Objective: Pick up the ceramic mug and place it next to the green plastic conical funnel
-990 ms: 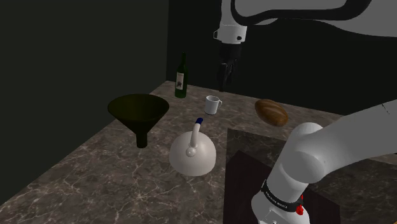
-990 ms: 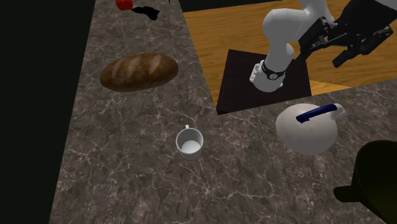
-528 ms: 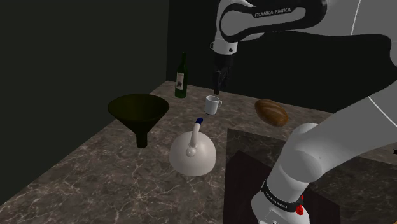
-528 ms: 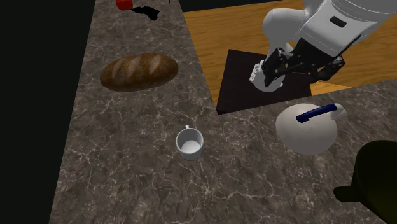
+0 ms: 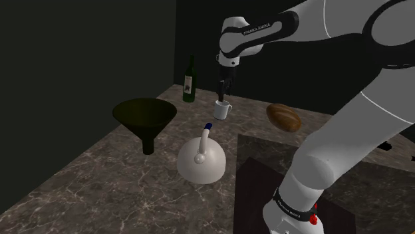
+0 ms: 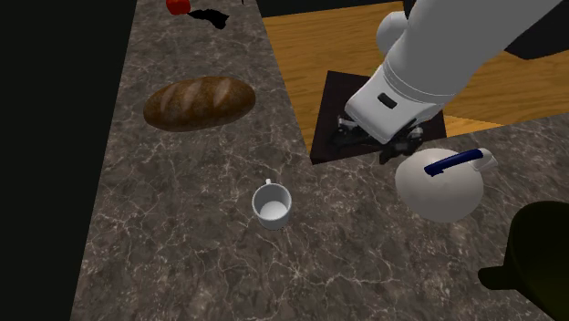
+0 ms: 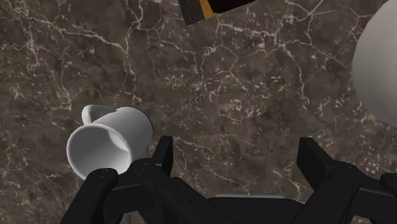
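A small white mug (image 5: pixel 223 110) stands upright on the dark marble counter (image 5: pixel 120 179), with its handle away from the funnel. The dark green funnel (image 5: pixel 145 119) rests mouth up toward the shoulder view's left. My black gripper (image 5: pixel 225 90) hangs just above the mug, pointing down. In the wrist view the gripper (image 7: pixel 238 167) is open, and the mug (image 7: pixel 108 143) lies just outside one finger (image 7: pixel 162 156), not between the two. In the second exterior view the mug (image 6: pixel 272 205) sits apart from my hand (image 6: pixel 376 146), with the funnel (image 6: pixel 538 260) at the right edge.
A white kettle (image 5: pixel 201 159) with a blue handle stands near the stand. A green bottle (image 5: pixel 189 81) is at the counter's back by the dark wall. A bread loaf (image 5: pixel 284 117) lies to the mug's right. The stand's dark base (image 6: pixel 378 114) borders the counter.
The arm has swung in and come down, bringing the open gripper from high above the counter to just over the mug. The mug, funnel and kettle have not moved.
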`<state>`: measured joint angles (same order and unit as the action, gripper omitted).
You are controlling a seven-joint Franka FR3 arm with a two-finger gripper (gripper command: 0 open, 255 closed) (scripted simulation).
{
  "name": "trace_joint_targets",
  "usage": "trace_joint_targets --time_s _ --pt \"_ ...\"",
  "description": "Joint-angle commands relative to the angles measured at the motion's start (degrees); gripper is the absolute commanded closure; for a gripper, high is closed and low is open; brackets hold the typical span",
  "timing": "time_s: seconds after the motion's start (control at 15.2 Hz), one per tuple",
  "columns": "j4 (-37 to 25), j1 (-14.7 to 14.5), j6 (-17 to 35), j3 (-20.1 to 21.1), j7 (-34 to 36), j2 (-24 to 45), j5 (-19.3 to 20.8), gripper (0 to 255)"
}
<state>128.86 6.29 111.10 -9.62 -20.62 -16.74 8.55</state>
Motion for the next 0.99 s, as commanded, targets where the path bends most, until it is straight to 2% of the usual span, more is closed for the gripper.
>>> trace_joint_targets --time_s 0.0,0.66,0.92 --pt "-1.63 0.60 2.27 -1.32 -1.43 3.47 -0.14 0" --pt "-14.28 3.93 10.60 -5.92 -9.10 23.31 -4.92 0" --pt "-12.76 4.17 13.47 -5.94 -9.34 24.68 -5.24 0"
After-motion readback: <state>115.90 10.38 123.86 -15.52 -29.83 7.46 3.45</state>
